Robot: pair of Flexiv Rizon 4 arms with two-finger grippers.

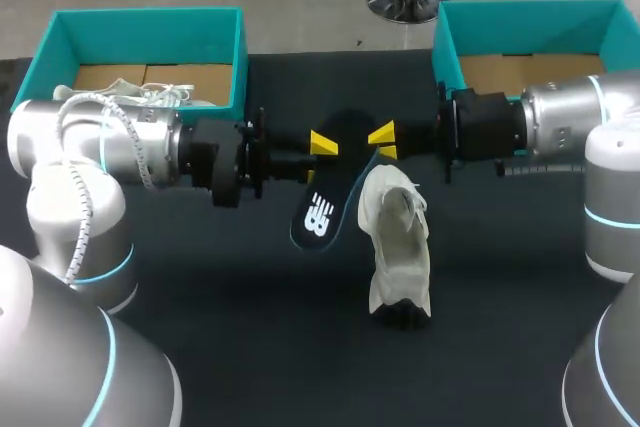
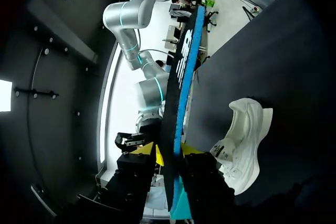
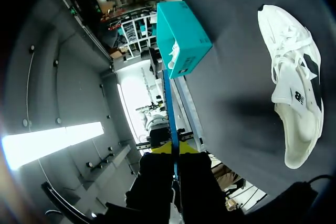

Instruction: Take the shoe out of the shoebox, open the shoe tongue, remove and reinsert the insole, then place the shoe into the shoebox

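Note:
A black insole [image 1: 322, 212] with a white logo hangs in the air over the middle of the table, held by my right gripper only. My left gripper [image 1: 322, 144] is closing on one edge of it. In the left wrist view the insole [image 2: 181, 77] stands edge-on between that gripper's [image 2: 172, 153] yellow tips. My right gripper [image 1: 382, 136] is shut on the opposite edge, and the thin blue edge of the insole [image 3: 169, 103] runs out from between its fingers [image 3: 174, 149]. The white shoe [image 1: 398, 242] stands upright on the dark table just below the insole, free of both grippers.
A teal shoebox [image 1: 145, 22] at the back left holds another white shoe [image 1: 130, 95]. A second teal shoebox [image 1: 530, 17] stands at the back right. Both arms stretch across the middle of the table in front of the boxes.

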